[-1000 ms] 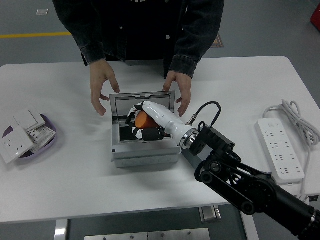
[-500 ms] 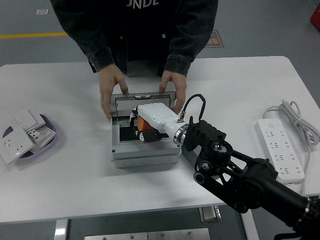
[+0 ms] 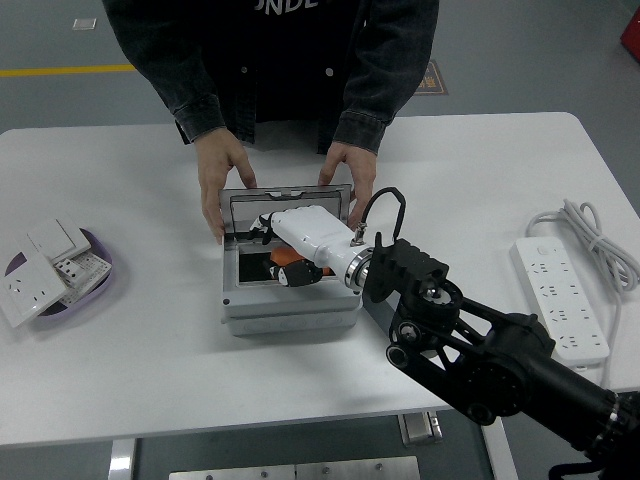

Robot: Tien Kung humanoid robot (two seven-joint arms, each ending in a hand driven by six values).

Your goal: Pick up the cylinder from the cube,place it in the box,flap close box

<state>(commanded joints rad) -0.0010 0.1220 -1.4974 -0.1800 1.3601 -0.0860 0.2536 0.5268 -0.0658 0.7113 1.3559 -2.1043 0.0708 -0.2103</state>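
Observation:
A grey box (image 3: 290,312) stands at the table's middle with its lid (image 3: 288,194) raised at the back. The orange cylinder (image 3: 290,272) lies low inside the box, partly covered. My right hand (image 3: 268,232), white-backed, reaches into the box from the right just above the cylinder, fingers stretched toward the lid and holding nothing. A person at the far side holds the lid's two ends, one hand (image 3: 222,178) on its left and the other hand (image 3: 346,178) on its right. A grey cube shows partly, just right of the box under my right arm. My left arm is out of view.
A purple-rimmed dish (image 3: 98,290) with several white wall sockets sits at the left edge. A white power strip (image 3: 565,300) and its coiled cable (image 3: 592,232) lie at the right. My black right forearm (image 3: 480,355) crosses the table's front right.
The cylinder has dropped from my hand's grasp down into the box. My hand stayed over it with the wrist turned. The person's hands moved in and took hold of the lid.

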